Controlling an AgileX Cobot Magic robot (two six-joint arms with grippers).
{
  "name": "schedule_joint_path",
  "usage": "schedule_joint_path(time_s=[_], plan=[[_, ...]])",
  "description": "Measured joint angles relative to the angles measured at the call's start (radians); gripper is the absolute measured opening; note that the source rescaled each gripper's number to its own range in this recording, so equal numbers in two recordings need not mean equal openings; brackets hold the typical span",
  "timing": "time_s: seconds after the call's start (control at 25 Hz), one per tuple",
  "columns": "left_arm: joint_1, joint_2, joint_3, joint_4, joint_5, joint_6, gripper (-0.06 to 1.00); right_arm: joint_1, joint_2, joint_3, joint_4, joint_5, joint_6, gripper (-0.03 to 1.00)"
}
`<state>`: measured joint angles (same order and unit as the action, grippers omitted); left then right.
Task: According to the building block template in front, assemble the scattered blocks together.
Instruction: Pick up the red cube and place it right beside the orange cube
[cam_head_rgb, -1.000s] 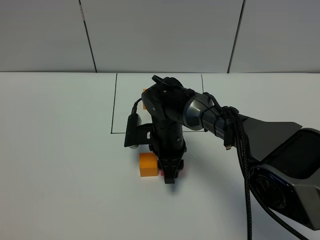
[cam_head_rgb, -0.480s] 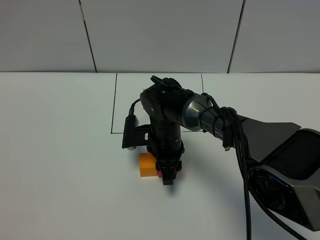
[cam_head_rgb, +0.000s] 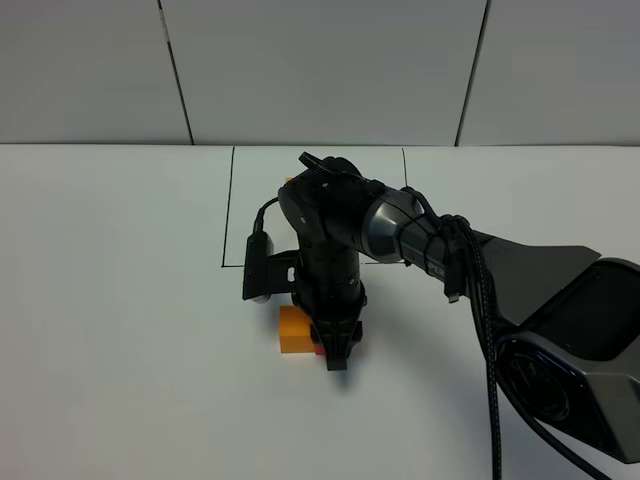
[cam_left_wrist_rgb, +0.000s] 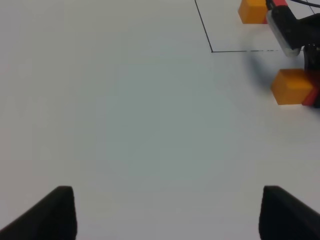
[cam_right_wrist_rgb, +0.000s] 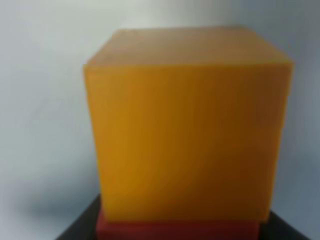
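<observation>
On the smooth white table (cam_head_rgb: 120, 300), the matte orange cube (cam_head_rgb: 293, 329) sits just outside the near edge of the thin black-lined template (cam_head_rgb: 228, 205), its right face touching the red cube (cam_head_rgb: 320, 349). The glossy black right gripper (cam_head_rgb: 335, 352) is clenched on the red cube. The left gripper (cam_left_wrist_rgb: 165, 212), over bare table, stands spread and empty.

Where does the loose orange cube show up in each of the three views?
Exterior high: orange cube sits low of centre, just left of the right gripper, outside the drawn rectangle.
Left wrist: far right edge, below the rectangle's corner.
Right wrist: fills the frame.
Shared landmark: the red cube pressed against it.
</observation>
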<state>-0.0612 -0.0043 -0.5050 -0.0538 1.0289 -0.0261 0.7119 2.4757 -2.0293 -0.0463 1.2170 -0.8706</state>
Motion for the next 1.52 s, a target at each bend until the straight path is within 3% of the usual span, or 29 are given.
schedule_joint_path(time_s=[0.8, 0.84, 0.92, 1.04, 1.12, 1.24, 1.52], plan=[[0.000, 0.000, 0.000, 0.000, 0.000, 0.000, 0.84, 0.000, 0.000, 0.000, -0.001, -0.003, 0.001, 0.02], [0.000, 0.000, 0.000, 0.000, 0.000, 0.000, 0.84, 0.000, 0.000, 0.000, 0.004, -0.006, 0.001, 0.08], [0.000, 0.000, 0.000, 0.000, 0.000, 0.000, 0.84, 0.002, 0.000, 0.000, 0.017, -0.020, 0.002, 0.31], [0.000, 0.000, 0.000, 0.000, 0.000, 0.000, 0.84, 0.005, 0.001, 0.000, 0.028, -0.066, 0.019, 0.78], [0.000, 0.000, 0.000, 0.000, 0.000, 0.000, 0.84, 0.006, 0.001, 0.000, 0.034, -0.078, 0.033, 0.93], [0.000, 0.000, 0.000, 0.000, 0.000, 0.000, 0.84, 0.005, -0.001, 0.000, 0.035, -0.080, 0.055, 1.00], [0.000, 0.000, 0.000, 0.000, 0.000, 0.000, 0.84, 0.004, -0.030, 0.016, 0.039, -0.045, 0.090, 1.00]])
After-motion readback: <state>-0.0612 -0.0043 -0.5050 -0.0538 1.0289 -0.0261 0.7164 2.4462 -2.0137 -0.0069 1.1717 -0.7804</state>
